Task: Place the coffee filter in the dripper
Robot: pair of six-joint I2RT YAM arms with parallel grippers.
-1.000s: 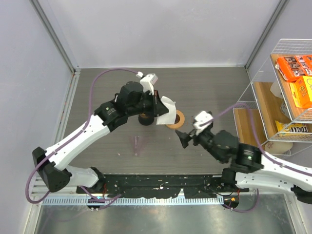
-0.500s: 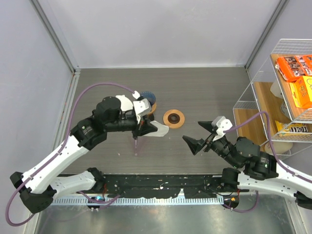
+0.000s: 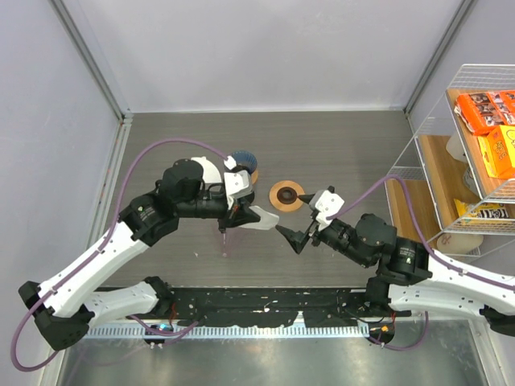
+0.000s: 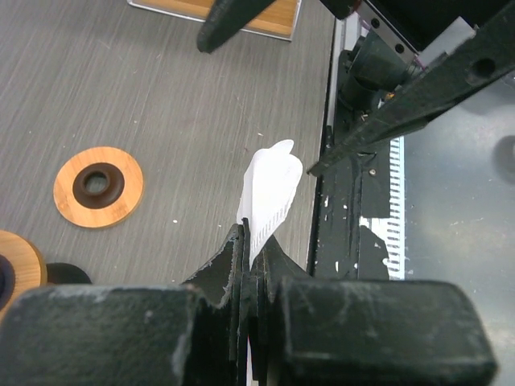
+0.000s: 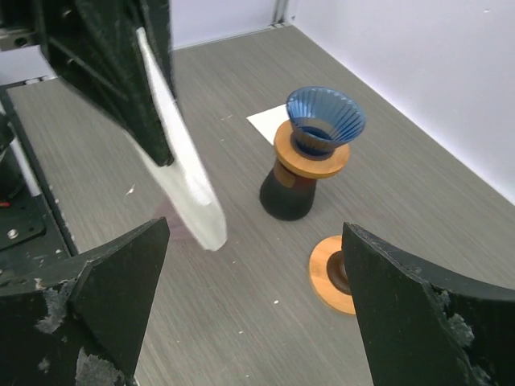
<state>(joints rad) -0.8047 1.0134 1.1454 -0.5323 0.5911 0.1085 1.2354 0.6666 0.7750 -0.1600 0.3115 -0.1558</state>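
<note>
In the overhead view, left of centre, we see the left gripper (image 3: pixel 244 212) with its jaws pinched tight on the coffee filter (image 3: pixel 262 218). The filter juts rightward from the fingertips, held off the table (image 3: pixel 362 153). Just above the gripper in the frame stands the dripper (image 3: pixel 244 159), its blue ribbed cone seated in a wooden collar (image 5: pixel 312 154) on a dark base. The filter is apart from it.

To the right, an orange ring (image 3: pixel 287 195) lies flat. Below and right of the ring, the right gripper (image 3: pixel 296 225) faces the filter with its jaws spread wide and nothing between them. One tip is close to the filter's free edge, though we cannot tell whether it touches. A wire rack (image 3: pixel 475 121) fills the far right.
</note>
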